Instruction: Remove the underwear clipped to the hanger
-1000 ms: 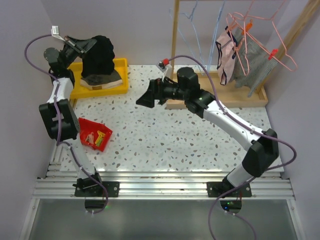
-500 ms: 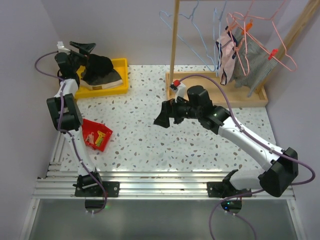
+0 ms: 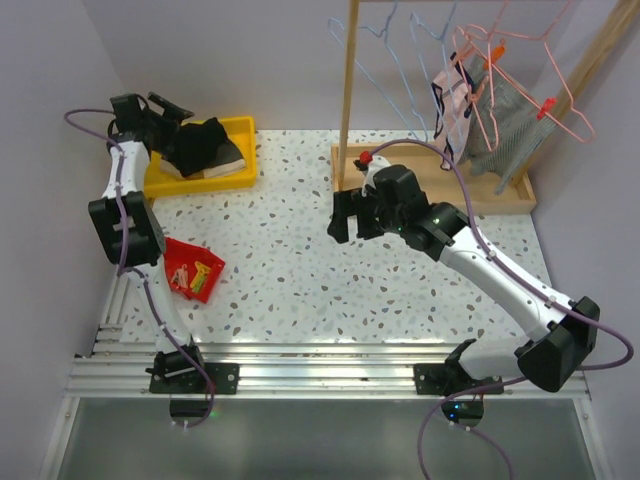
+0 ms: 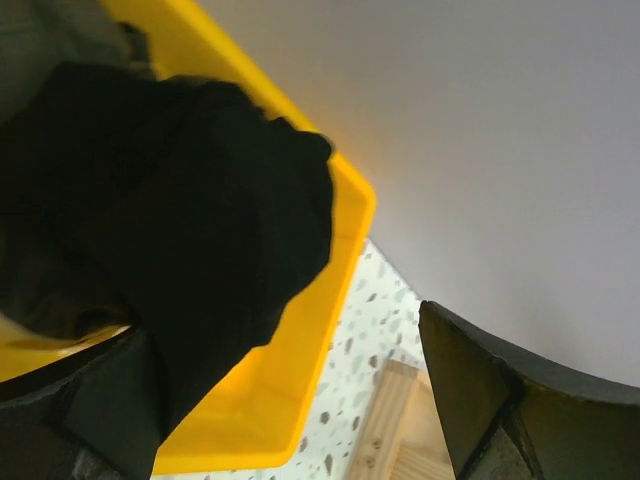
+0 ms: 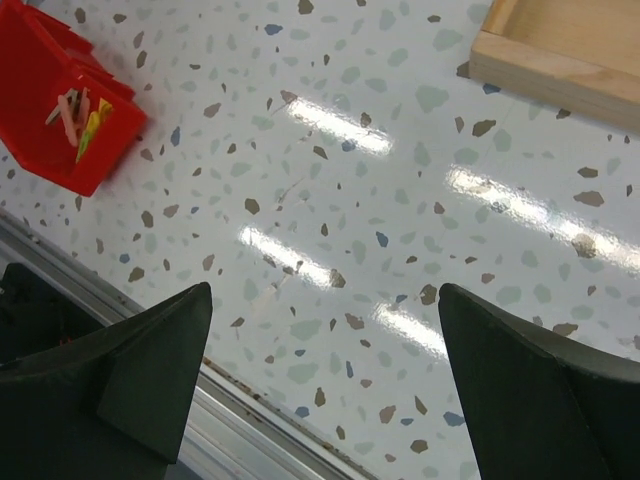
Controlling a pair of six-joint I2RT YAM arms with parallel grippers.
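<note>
Pink underwear (image 3: 450, 105) and grey underwear (image 3: 503, 122) hang clipped to a pink wire hanger (image 3: 545, 45) on the rack at the back right. Black underwear (image 3: 205, 142) (image 4: 190, 210) lies heaped in the yellow bin (image 3: 243, 172) (image 4: 330, 320) at the back left. My left gripper (image 3: 168, 118) (image 4: 290, 400) hovers open beside that heap, holding nothing. My right gripper (image 3: 343, 216) (image 5: 325, 335) is open over bare tabletop in the middle, left of the rack's base and well short of the hanging garments.
A red tray (image 3: 190, 268) (image 5: 55, 110) with small clips sits at the left front. The rack's wooden base (image 3: 440, 200) (image 5: 570, 50) and upright post (image 3: 347, 100) stand at the back right, with blue wire hangers (image 3: 395, 60) on it. Walls close in on both sides.
My left gripper opened and let the black underwear drop into the yellow bin, and moved lower. My right gripper moved right and slightly nearer, toward the rack's base.
</note>
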